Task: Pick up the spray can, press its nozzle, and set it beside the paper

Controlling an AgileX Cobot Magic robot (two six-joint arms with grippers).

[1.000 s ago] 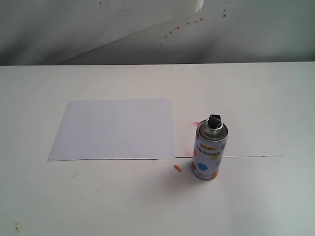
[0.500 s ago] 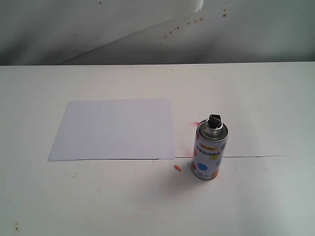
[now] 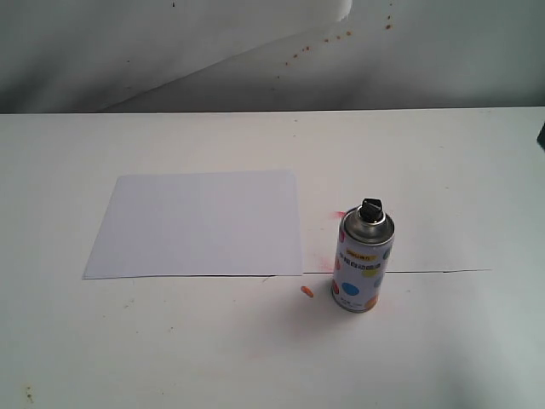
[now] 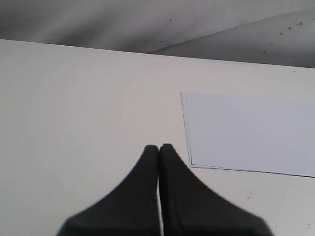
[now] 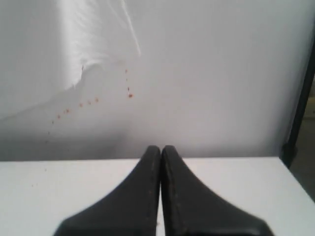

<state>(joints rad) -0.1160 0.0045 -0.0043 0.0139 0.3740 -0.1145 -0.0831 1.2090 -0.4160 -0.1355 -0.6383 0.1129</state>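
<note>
Spray can (image 3: 366, 260) stands upright on the white desk (image 3: 443, 170), just beside the paper (image 3: 197, 223); both hands are closed on nothing.

In the exterior view the can sits off the sheet's near right corner, apart from its edge, with the black nozzle (image 3: 370, 209) on top of the silver shoulder. A small orange fleck (image 3: 307, 292) lies on the desk between can and sheet. The left hand (image 4: 158, 147) hovers over bare desk with its fingers pressed together, the paper's corner near its tips. The right hand (image 5: 161, 148), fingers likewise shut, faces the speckled white backdrop (image 5: 197, 73).
</note>
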